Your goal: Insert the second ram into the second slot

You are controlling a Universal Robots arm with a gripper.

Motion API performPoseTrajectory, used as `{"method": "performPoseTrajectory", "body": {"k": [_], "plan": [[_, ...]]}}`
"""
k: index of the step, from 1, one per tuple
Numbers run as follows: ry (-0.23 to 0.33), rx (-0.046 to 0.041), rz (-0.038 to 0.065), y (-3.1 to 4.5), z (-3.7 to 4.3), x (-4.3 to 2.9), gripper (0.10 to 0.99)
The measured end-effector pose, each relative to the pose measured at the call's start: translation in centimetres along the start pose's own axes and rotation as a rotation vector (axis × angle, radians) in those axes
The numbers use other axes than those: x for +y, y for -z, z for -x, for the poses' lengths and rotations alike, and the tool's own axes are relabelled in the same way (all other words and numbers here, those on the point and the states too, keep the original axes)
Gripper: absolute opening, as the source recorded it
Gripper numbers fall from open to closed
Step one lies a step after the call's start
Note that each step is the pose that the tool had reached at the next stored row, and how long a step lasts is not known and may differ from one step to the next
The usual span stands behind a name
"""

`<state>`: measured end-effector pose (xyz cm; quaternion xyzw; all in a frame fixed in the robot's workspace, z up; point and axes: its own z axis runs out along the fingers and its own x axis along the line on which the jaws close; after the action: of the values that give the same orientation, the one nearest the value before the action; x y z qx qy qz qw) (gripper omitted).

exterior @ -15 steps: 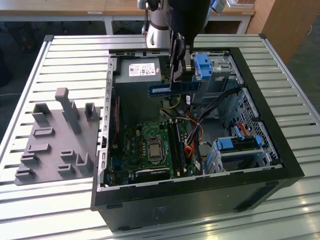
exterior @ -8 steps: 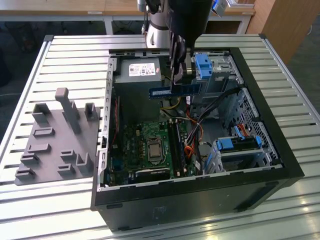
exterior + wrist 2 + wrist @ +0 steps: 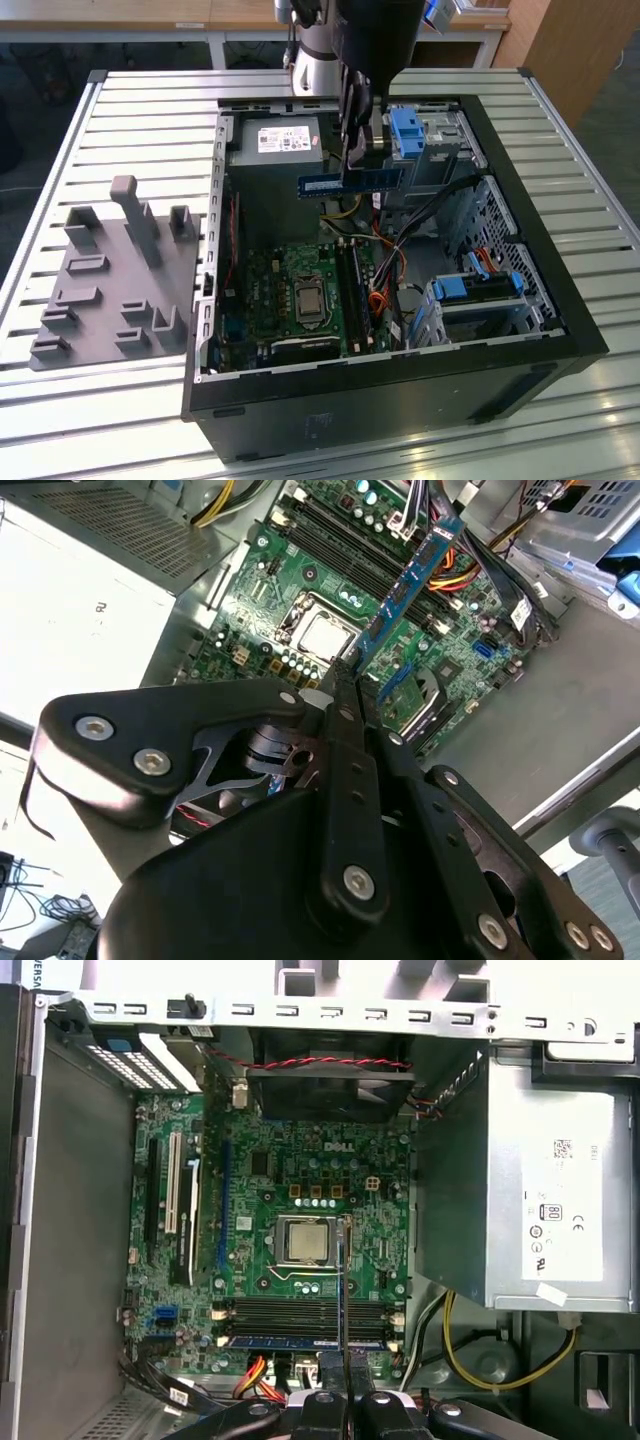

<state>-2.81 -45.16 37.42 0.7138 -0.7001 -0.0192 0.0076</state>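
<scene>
My gripper (image 3: 352,165) hangs over the open computer case (image 3: 560,300), shut on the second ram (image 3: 330,184), a thin blue stick held level above the motherboard (image 3: 270,290). In the first wrist view the second ram (image 3: 342,1280) appears edge-on, running out from the gripper (image 3: 342,1372) and crossing over the ram slots (image 3: 300,1315). A blue stick (image 3: 300,1341) sits seated in the slot nearest the board's edge. In the second wrist view the second ram (image 3: 405,585) slants out from the gripper (image 3: 345,680) over the slots (image 3: 345,550), well clear of them.
The power supply (image 3: 275,145) stands beside the held stick, and the processor (image 3: 305,297) is beside the slots. Blue drive-bay clips (image 3: 405,130) and loose cables (image 3: 390,270) crowd the exterior view's right. A grey fixture plate (image 3: 110,290) lies on the slatted table (image 3: 150,110).
</scene>
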Motion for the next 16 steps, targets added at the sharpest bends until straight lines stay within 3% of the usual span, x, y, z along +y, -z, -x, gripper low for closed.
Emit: {"method": "performPoseTrajectory", "body": {"k": [16], "plan": [[-0.018, -0.0006, 0.000, 0.00, -0.12, 0.00, 0.129]]}}
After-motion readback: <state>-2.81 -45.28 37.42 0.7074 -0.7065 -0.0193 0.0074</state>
